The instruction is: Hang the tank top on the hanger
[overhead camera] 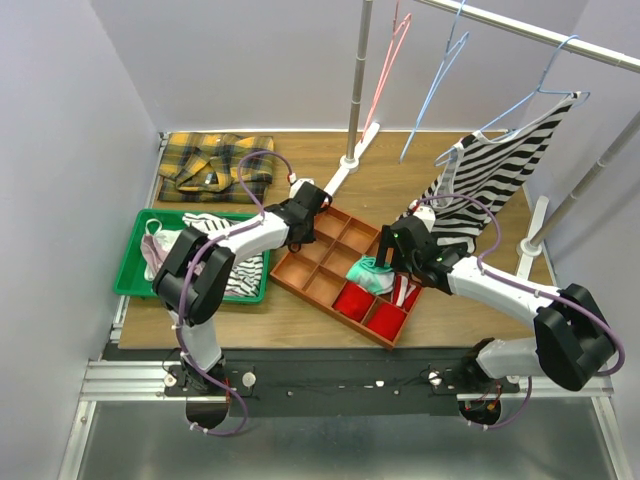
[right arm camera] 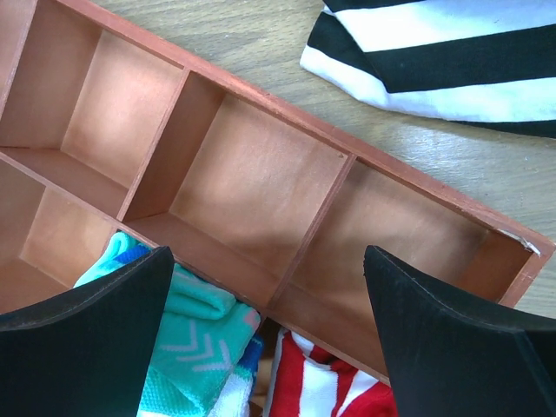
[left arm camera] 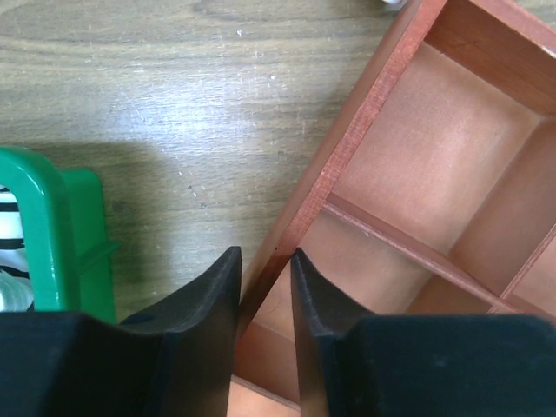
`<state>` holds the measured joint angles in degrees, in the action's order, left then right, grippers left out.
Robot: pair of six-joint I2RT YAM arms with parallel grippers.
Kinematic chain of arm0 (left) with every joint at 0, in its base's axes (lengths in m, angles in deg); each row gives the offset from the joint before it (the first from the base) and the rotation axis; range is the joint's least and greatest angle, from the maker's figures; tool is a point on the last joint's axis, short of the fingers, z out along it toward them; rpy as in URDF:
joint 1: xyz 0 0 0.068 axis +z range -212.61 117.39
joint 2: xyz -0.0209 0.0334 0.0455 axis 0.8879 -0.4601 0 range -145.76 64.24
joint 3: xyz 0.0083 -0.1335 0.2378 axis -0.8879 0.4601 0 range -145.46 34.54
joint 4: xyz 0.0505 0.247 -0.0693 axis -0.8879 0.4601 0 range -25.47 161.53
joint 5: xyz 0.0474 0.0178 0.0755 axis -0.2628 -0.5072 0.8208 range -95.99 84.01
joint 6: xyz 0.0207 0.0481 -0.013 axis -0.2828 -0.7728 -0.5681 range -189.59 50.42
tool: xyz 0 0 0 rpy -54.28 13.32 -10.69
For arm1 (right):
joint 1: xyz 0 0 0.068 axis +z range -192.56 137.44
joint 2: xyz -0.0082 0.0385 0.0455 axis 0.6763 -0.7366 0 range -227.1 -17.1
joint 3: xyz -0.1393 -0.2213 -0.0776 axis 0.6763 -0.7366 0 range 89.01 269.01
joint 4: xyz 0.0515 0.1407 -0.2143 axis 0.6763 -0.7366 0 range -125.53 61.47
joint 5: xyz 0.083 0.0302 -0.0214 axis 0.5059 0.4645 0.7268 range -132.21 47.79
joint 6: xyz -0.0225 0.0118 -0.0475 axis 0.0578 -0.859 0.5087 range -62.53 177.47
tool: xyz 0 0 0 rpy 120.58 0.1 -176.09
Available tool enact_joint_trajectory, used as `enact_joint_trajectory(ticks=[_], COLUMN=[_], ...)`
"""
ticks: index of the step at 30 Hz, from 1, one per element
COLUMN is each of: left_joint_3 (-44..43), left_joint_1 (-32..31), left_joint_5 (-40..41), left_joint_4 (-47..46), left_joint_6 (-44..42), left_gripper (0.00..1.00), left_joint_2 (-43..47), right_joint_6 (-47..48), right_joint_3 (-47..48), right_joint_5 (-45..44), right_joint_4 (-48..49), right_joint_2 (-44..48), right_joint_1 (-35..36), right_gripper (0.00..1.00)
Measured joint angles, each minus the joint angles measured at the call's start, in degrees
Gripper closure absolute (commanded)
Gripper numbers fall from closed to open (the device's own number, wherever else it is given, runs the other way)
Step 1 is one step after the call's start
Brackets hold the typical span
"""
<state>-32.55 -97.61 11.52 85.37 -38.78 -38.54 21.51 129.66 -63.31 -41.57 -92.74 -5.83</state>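
Already the tank top [overhead camera: 500, 175] looks hung on the hanger [overhead camera: 512, 109] at the upper right, its hem laid on the table [overhead camera: 300, 322]. It should not be tugged, so the arms are best pulled back slowly. Only the hem is shown by the right wrist; the hanger is shown from above alone. The right gripper [right arm camera: 268, 252] is held wide open, empty. The left gripper [left arm camera: 265, 256] is nearly closed at the wooden box's [overhead camera: 345, 270] wall; a grip cannot be told.
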Motion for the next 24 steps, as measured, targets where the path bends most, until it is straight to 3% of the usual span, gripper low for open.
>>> enact_joint_trajectory(ticks=[5, 8, 14, 24], left_joint_3=[-0.5, -0.9, -1.05, -0.26], left_joint_1=[-0.26, -0.48, -1.01, -1.88], left_joint_5=[1.62, 2.58, -1.31, -6.99], left_joint_4=[0.13, 1.11, 2.03, 1.92], left_joint_6=[-0.04, -0.81, -6.56, -5.84], left_gripper=[0.52, 0.64, 1.0, 1.0], left_joint_2=[-2.14, -3.74, -3.58, -2.12], right_joint_6=[0.0, 0.0, 0.02, 0.5], right_joint_3=[0.0, 0.0, 0.0, 0.13], right_joint_5=[0.02, 0.04, -0.59, -1.55], right_joint_4=[0.07, 0.11, 0.76, 2.27], right_joint_2=[-0.11, -0.13, -0.46, -0.07], right_joint_1=[0.0, 0.0, -0.15, -1.01], right_gripper=[0.02, 0.02, 0.02, 0.01])
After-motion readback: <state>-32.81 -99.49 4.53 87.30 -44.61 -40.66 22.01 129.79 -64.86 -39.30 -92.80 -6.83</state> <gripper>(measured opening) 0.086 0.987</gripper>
